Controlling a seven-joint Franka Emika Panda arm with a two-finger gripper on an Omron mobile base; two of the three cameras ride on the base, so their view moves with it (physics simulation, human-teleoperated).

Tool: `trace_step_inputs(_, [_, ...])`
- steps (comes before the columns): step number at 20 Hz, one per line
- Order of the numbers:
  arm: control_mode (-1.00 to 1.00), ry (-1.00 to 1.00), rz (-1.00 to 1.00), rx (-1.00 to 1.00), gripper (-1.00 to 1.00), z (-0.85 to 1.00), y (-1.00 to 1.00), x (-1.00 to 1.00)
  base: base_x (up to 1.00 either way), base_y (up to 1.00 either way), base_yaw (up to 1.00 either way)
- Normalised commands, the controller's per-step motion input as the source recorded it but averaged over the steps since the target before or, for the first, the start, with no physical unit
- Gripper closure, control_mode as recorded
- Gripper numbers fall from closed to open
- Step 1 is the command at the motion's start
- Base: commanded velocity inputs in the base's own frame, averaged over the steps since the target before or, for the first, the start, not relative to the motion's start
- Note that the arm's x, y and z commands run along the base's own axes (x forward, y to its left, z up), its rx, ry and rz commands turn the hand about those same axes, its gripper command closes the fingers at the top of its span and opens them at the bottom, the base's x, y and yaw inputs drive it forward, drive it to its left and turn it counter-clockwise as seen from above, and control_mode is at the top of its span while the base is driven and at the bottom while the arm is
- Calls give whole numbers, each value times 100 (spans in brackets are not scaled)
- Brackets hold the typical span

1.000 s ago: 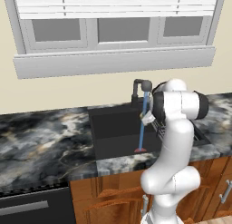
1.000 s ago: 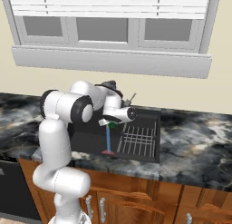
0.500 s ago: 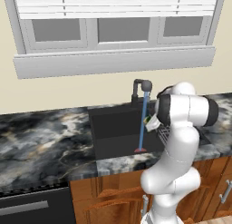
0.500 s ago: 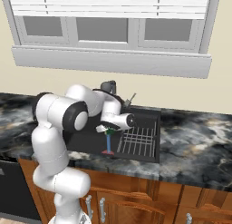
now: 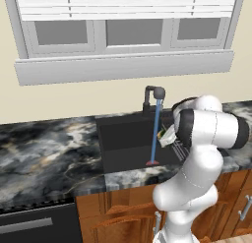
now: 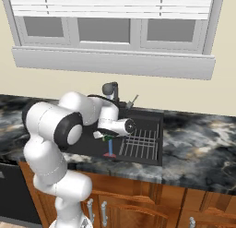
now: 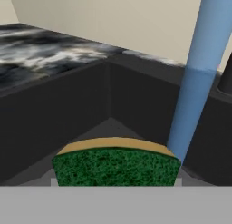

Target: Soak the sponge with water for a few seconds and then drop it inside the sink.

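Left base view: water (image 5: 155, 134) falls in a thin blue line from the dark faucet (image 5: 153, 96) into the sink (image 5: 125, 138). The arm's elbow covers most of the hand; a bit of the sponge (image 5: 161, 134) shows just right of the stream.

Right base view: hand (image 6: 102, 135) low over the basin, beside the dish rack (image 6: 140, 143).

Hand view: hand closed on the sponge (image 7: 115, 165), green face toward the camera, its right edge touching the stream (image 7: 199, 78). Marbled surface (image 7: 41, 46) beyond.
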Motion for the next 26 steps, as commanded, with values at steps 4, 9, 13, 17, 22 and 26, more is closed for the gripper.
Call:
trace_step_inputs(4, [-100, 15, -11, 0, 100, 26, 7, -34, 0, 0, 0])
trace_step_inputs(9, [-100, 15, -15, 0, 100, 25, 10, -21, 0, 0, 0])
trace_step_inputs(13, [-100, 10, -17, 0, 100, 29, 19, -14, 0, 0, 0])
trace_step_inputs(17, [-100, 9, -16, 0, 100, 24, 13, -14, 0, 0, 0])
trace_step_inputs(22, [-100, 11, -19, 0, 100, 14, 14, -4, 0, 0, 0])
trace_step_inputs(26, [-100, 14, -20, 0, 100, 8, 12, -5, 0, 0, 0])
